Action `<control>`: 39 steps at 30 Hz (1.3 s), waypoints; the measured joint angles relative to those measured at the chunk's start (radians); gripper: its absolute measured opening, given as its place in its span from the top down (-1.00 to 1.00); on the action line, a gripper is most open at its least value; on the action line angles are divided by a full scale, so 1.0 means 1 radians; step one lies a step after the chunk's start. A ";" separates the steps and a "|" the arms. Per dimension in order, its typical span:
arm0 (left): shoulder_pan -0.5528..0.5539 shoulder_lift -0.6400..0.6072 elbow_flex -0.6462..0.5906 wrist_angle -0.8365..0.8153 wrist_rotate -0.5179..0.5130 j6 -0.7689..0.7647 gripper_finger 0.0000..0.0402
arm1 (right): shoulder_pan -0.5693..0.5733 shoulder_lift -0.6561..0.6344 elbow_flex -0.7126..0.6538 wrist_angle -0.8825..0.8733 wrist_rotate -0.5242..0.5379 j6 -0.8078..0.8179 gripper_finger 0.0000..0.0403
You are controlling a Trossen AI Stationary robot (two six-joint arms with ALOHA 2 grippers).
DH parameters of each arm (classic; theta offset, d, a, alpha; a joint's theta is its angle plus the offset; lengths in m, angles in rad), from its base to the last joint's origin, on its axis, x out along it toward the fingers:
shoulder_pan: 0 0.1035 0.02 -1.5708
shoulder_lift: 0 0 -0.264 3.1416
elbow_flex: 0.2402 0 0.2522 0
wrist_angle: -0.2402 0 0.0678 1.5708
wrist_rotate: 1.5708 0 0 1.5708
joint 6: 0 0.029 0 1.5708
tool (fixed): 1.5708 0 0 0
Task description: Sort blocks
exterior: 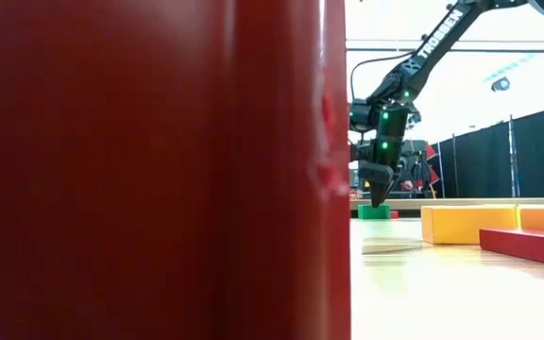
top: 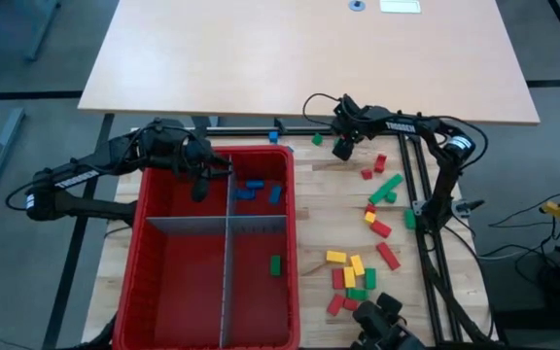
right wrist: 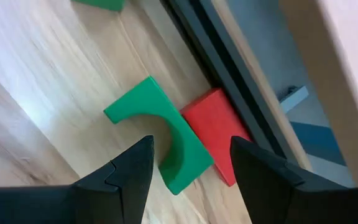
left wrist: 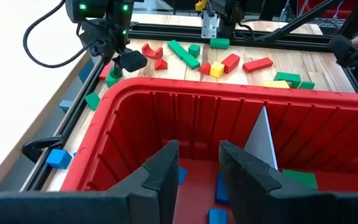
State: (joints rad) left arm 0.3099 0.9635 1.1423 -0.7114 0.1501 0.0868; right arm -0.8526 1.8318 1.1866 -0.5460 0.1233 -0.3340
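A red bin [top: 154, 292] with grey dividers stands on the left of the wooden table. Its far right compartment holds several blue blocks [top: 253, 189], and the near right one holds a green block [top: 275, 264]. My left gripper [top: 200, 183] hangs open over the bin's far part, with blue blocks [left wrist: 219, 186] below its fingers. Red, green and yellow blocks [top: 358, 272] lie scattered right of the bin. My right gripper [top: 343, 148] is open near the far rail. It points down over a green arch-shaped block [right wrist: 160, 140] that lies flat against a red block [right wrist: 219, 130], one finger on each side.
A black rail frame [top: 411, 175] runs along the table's far and right sides. A blue block [top: 273, 136] lies by the far rail, and a green one [top: 317, 140] lies near it. In the low view the bin's wall [exterior: 159, 170] fills the left half.
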 joint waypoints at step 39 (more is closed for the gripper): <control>0.000 0.000 0.000 0.009 0.000 0.005 0.49 | 0.241 -0.089 -0.004 -0.313 -0.077 0.213 0.46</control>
State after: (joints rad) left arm 0.3099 0.9638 1.1423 -0.7027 0.1497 0.0921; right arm -0.6117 1.7426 1.1828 -0.8594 0.0466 -0.1212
